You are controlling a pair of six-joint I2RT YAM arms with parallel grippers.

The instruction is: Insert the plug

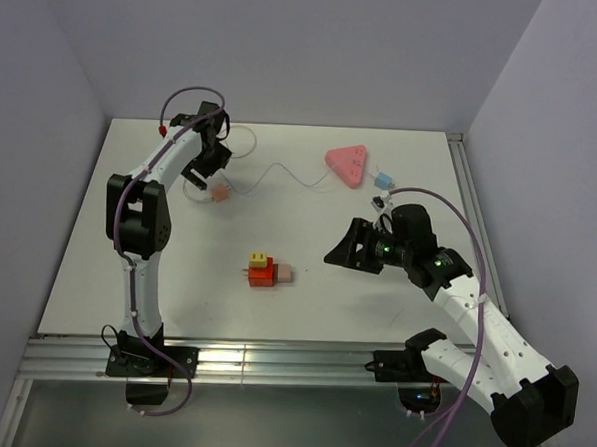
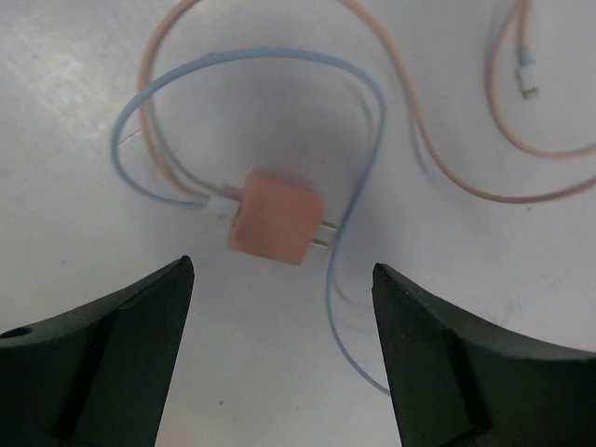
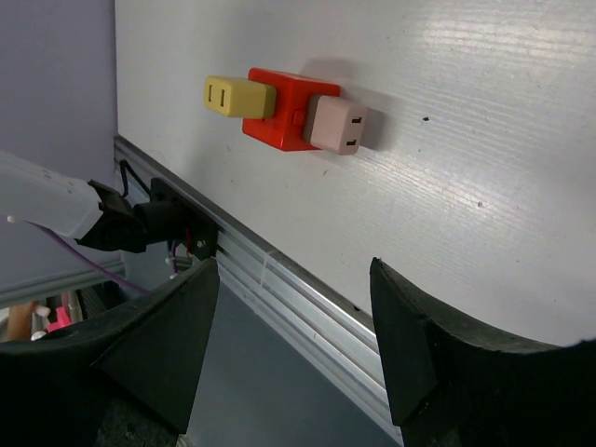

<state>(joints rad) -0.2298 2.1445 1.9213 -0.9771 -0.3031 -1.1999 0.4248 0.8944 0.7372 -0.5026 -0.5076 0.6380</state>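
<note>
The light-blue plug [image 1: 384, 178] lies on the table just right of the pink triangular socket strip [image 1: 347, 166]; it shows in neither wrist view. My left gripper [image 1: 205, 175] is open and hovers over a salmon block plug [image 1: 218, 192] at the back left. In the left wrist view that salmon plug [image 2: 277, 217] lies just beyond my open left gripper [image 2: 282, 270], its prongs pointing right. My right gripper [image 1: 337, 252] is open and empty, near the table's middle right, well in front of the blue plug.
A red block [image 1: 261, 273] with a yellow and a pale pink plug in it lies at centre front; it also shows in the right wrist view [image 3: 284, 112]. Thin pink and light-blue cables [image 2: 345, 223] loop round the salmon plug. The table's metal front rail [image 3: 307, 307] lies in front of my right gripper [image 3: 293, 265].
</note>
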